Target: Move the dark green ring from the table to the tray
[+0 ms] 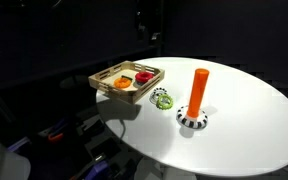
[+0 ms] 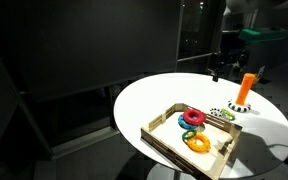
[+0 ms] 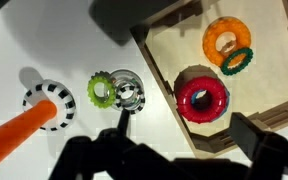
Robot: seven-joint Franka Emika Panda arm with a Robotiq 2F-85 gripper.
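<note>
The dark green ring point(image 3: 237, 60) lies inside the wooden tray point(image 3: 164, 45), leaning on an orange ring point(image 3: 224, 38). It also shows in an exterior view point(image 2: 191, 132). A red ring point(image 3: 202, 95) lies on a blue one in the same tray. My gripper point(image 3: 189, 135) is open and empty. It hangs high above the tray's near edge and the table; its dark fingers frame the red ring. In an exterior view it hovers above the table's far side point(image 2: 222, 62).
On the white round table point(image 1: 244, 130) beside the tray lie a light green ring point(image 3: 101, 90) and a black-and-white striped ring point(image 3: 130, 92). An orange peg point(image 1: 198, 88) stands on a striped base point(image 1: 192, 121). The surroundings are dark.
</note>
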